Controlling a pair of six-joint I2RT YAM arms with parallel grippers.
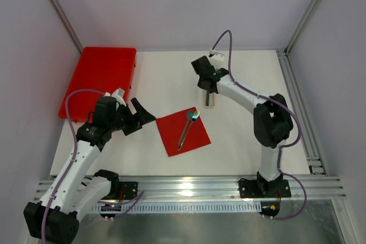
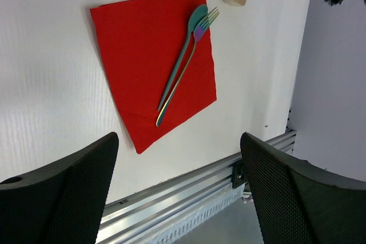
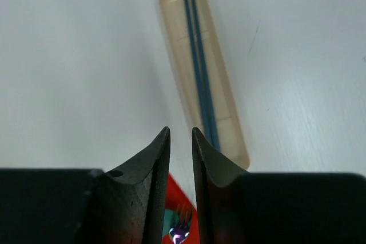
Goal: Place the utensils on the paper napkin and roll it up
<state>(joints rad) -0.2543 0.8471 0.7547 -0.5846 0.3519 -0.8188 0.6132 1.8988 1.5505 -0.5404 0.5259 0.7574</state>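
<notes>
Utensils [image 2: 183,64] on paper napkin [image 2: 143,55]; beyond napkin, right end effector [image 3: 180,132], narrowly parted and empty, should straddle both chopsticks [image 3: 197,67] in beige case [image 3: 229,135] squarely; left end effector [image 2: 178,140] spread.

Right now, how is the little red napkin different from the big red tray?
The napkin is much smaller than the tray. The napkin lies thin and flat in the middle of the table, while the tray sits by the far left corner and has a raised edge. The napkin has a spoon and a fork resting on it; I see none on the tray. Both are bright red.
</notes>
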